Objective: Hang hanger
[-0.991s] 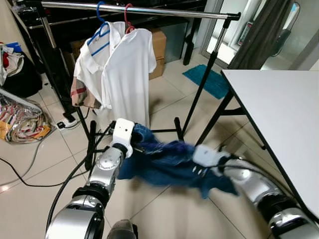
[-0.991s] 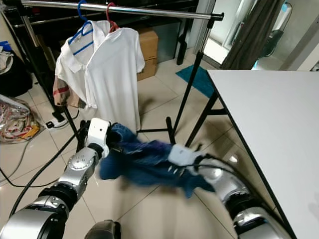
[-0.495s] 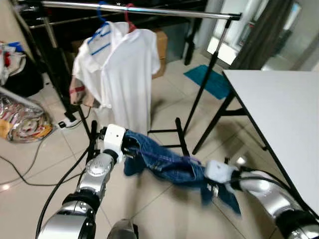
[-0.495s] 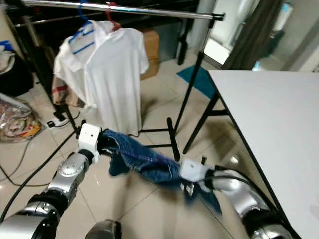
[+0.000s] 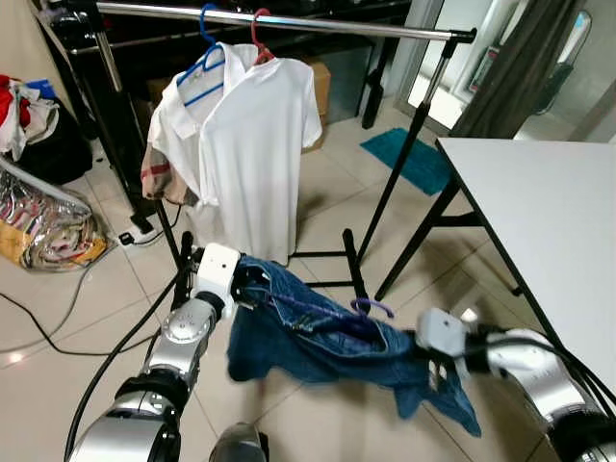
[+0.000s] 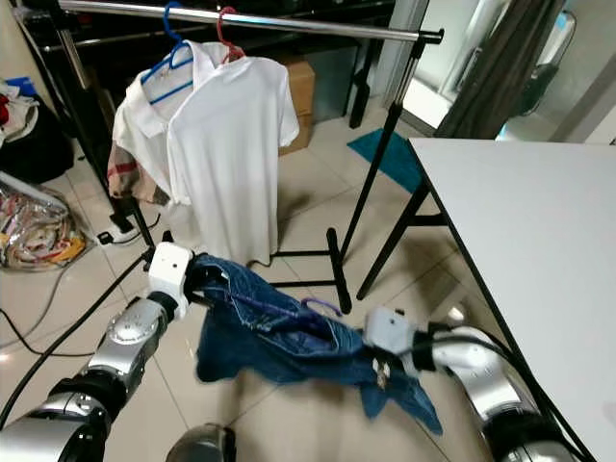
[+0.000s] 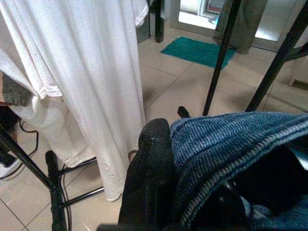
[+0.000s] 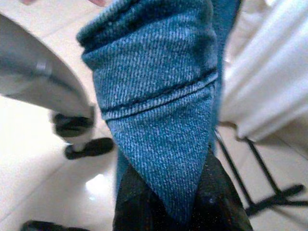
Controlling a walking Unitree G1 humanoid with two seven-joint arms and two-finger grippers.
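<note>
A blue denim garment point(image 5: 327, 337) hangs stretched between my two arms low over the floor. A purple hanger hook point(image 5: 372, 307) sticks up from its middle. My left gripper point(image 5: 250, 289) is shut on the garment's left end; in the left wrist view a black finger point(image 7: 153, 178) presses against the denim point(image 7: 226, 149). My right gripper point(image 5: 433, 369) is shut on the right end, with denim point(image 8: 159, 115) pinched between its fingers. The clothes rail point(image 5: 289, 19) runs across above and behind. Two white shirts point(image 5: 252, 144) hang from it on a blue hanger point(image 5: 204, 29) and a red hanger point(image 5: 258, 24).
A white table point(image 5: 539, 221) stands at the right, its dark legs point(image 5: 423, 241) near my right arm. The rack's black base point(image 5: 337, 260) lies just beyond the garment. Bags point(image 5: 43, 221) and cables point(image 5: 58, 337) lie at the left. A teal mat point(image 5: 409, 159) and a cardboard box point(image 5: 322, 91) sit beyond.
The denim was bunched between my arms. My right arm has pulled away to the right and spread it out. The purple hook now shows. The camera has shifted a little.
</note>
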